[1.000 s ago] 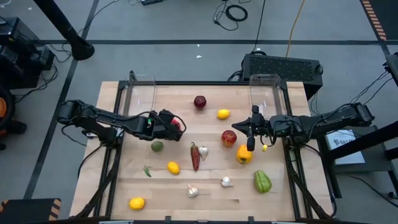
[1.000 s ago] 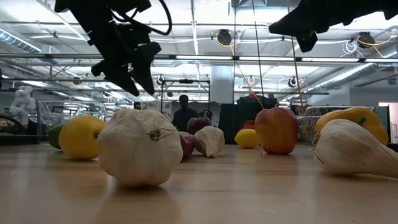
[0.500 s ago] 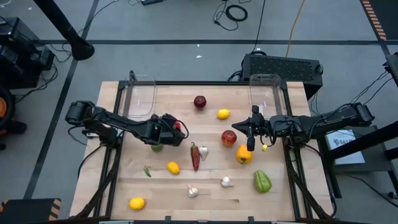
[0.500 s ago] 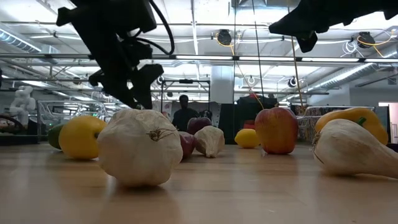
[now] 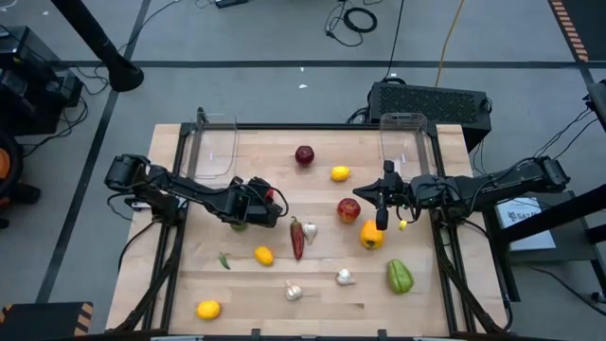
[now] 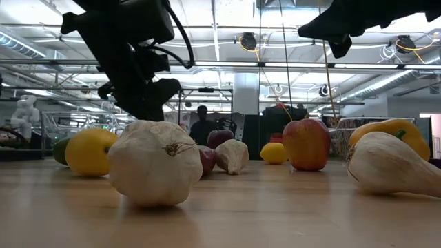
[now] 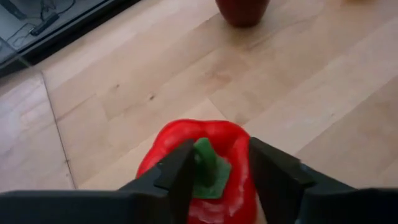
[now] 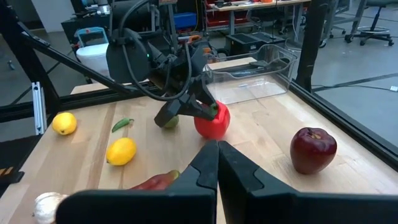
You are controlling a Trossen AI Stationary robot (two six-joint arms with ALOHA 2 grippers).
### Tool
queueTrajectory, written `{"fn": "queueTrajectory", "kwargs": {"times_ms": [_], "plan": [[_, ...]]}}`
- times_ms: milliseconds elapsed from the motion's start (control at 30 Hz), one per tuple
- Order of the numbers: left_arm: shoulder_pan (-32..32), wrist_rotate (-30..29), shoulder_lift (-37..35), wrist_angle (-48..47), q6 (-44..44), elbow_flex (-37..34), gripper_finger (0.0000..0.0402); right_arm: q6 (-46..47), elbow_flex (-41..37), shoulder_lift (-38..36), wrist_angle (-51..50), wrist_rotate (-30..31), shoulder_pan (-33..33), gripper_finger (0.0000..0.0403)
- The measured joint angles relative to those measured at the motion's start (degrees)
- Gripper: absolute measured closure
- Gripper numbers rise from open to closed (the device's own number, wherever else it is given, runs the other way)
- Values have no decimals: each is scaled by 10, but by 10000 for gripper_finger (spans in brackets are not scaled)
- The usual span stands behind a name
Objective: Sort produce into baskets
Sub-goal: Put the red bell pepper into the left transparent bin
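Red pepper (image 7: 205, 162) sits on the counter (image 5: 417, 303) near its left-middle, just below the left clear basket (image 5: 213, 152); left pincer (image 7: 214, 165) is closing around its green stem, a finger each side. Overhead the arm hides most of that pepper; the left wrist cam shows this plainly, and the right wrist cam shows it from across the counter.

Count from overhead: 2 baskets, 2nd one (image 5: 405, 144) at right rear. 2 red apples (image 5: 304, 154) (image 5: 348, 209). 3 lemons (image 5: 340, 173) (image 5: 264, 255) (image 5: 208, 309). 1 yellow pepper (image 5: 371, 235), 1 green pepper (image 5: 400, 277). 1 red chili (image 5: 297, 237). 3 garlic (image 5: 310, 230) (image 5: 346, 277) (image 5: 294, 292). 1 round green piece (image 5: 239, 224) half under the left arm, 1 small green chili (image 5: 224, 260).

Right pincer (image 8: 217, 158) hovers above the counter beside the right basket, fingers together, nothing in it.

Low cam adds a person (image 6: 202, 124) standing far back in the room.
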Motion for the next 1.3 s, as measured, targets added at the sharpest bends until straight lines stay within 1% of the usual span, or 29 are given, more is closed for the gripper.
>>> {"fn": "queueTrajectory", "kwargs": {"times_ms": [233,367,467,600,700,900,1067,1200,1300], "plan": [[-4,-1,0,-1,16,0,345,0,0,0,0,0,0,403],[-4,0,-6,-5,40,0,377,0,0,0,0,0,0,403],[-4,6,-17,-10,45,0,378,0,0,0,0,0,0,403],[-4,6,-42,-28,49,0,359,0,0,0,0,0,0,403],[-4,6,-68,-31,77,0,357,0,0,0,0,0,0,403],[3,6,-145,-32,186,18,364,0,0,0,0,0,0,403],[18,-25,-219,-30,281,49,365,0,0,0,0,0,0,403],[44,-55,-274,-28,356,60,365,-3,0,0,0,0,-1,403],[73,-57,-303,-31,404,60,365,-7,0,0,5,0,-5,403]]}}
